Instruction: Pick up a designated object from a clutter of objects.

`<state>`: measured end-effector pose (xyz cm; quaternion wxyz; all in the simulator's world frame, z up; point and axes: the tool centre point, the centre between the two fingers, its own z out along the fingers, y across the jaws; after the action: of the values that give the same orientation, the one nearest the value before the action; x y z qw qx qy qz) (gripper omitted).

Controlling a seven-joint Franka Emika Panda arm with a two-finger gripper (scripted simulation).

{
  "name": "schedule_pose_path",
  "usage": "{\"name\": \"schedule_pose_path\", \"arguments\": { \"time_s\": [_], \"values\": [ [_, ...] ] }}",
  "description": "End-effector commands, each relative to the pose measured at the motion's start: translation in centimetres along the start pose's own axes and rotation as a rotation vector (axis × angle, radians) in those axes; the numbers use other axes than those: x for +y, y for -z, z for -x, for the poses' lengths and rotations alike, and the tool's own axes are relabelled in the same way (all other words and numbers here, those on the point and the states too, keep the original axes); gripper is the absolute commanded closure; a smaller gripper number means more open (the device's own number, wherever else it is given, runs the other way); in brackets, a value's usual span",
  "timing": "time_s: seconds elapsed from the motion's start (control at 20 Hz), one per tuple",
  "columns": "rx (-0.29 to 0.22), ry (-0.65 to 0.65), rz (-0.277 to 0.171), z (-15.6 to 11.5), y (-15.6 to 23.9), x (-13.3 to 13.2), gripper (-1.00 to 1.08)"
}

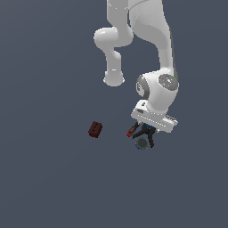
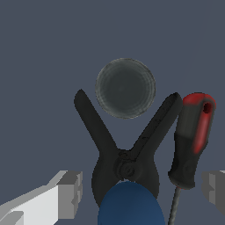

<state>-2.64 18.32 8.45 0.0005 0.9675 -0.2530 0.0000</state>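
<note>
The black V-shaped thing (image 2: 125, 149) lies on the grey floor with its two thick arms spread and a blue round thing over its jaw end. It also shows under the hand in the exterior view (image 1: 146, 132). My gripper (image 2: 143, 191) hangs right over it, open and empty. One finger (image 2: 70, 193) is on one side of the joint end, the other finger (image 2: 215, 191) is past the screwdriver. In the exterior view the gripper (image 1: 148, 133) is mostly hidden by the white hand. The red-handled screwdriver (image 2: 193, 140) lies beside one arm.
A grey round disc (image 2: 125, 88) sits between the tips of the two black arms; it also shows in the exterior view (image 1: 142, 143). A dark red block (image 1: 95, 129) lies apart toward the exterior view's left. The screwdriver's red handle (image 1: 131, 132) pokes out beside the hand.
</note>
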Motion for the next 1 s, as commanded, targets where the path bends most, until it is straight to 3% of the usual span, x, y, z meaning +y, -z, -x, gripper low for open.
{"name": "schedule_pose_path", "arguments": {
  "time_s": [0.0,0.6,0.95],
  "values": [
    [0.000,-0.018,-0.001,0.5,-0.7,-0.2,-0.92],
    [-0.001,-0.033,-0.001,1.1,-1.9,-0.4,-0.92],
    [0.000,-0.035,-0.001,1.2,-4.8,-0.4,-0.92]
  ]
}}
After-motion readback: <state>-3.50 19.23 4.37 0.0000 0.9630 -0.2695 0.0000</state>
